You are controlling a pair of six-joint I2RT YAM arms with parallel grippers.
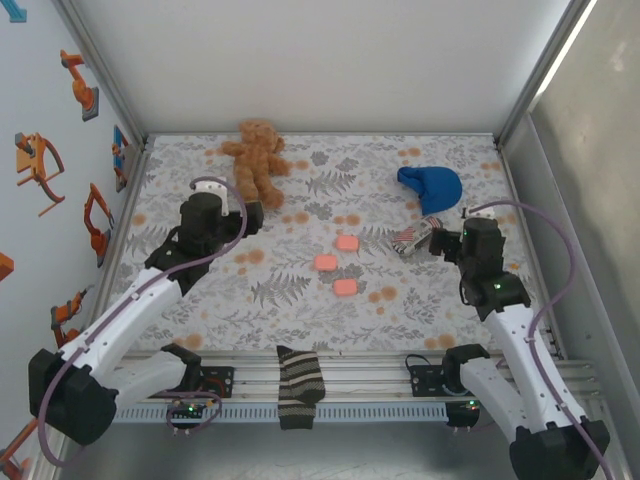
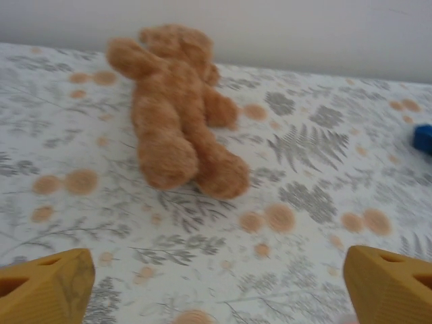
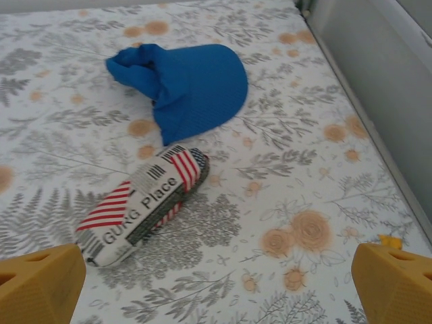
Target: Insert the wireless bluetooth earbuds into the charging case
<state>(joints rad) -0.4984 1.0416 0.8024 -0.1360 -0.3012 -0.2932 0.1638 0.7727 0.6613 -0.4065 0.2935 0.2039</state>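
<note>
salmon-pink is the problem colour here: three pink charging cases sit mid-counter between the two arms, far case (image 1: 347, 243), middle case (image 1: 326, 262), near case (image 1: 345, 287), close together but not touching, on a counter (image 1: 300, 325) cloth printed with orange dots of nearly the same tone. the earbuds are too small to tell from those dots in the top view, so i can't say where they lie or which way they point. left gripper (image 2: 216, 290) is wide open and empty, aimed at the teddy bear (image 2: 175, 115). right gripper (image 3: 216, 283) is also wide open and empty, looking at the blue cap (image 3: 189, 84) and the striped packet (image 3: 142, 202) just beside it. risks as i see them: mistaking a print dot for an earbud; a pea-sized bud squirting out of fingers this broad; a case sliding on the cloth if pressed without the other arm bracing it; seating a bud in the wrong well or wrong way up. each case reads as a rounded slab lying flat, long axis roughly left-right in the top view, near case tilted slightly. lids open or shut: cannot tell.
</note>
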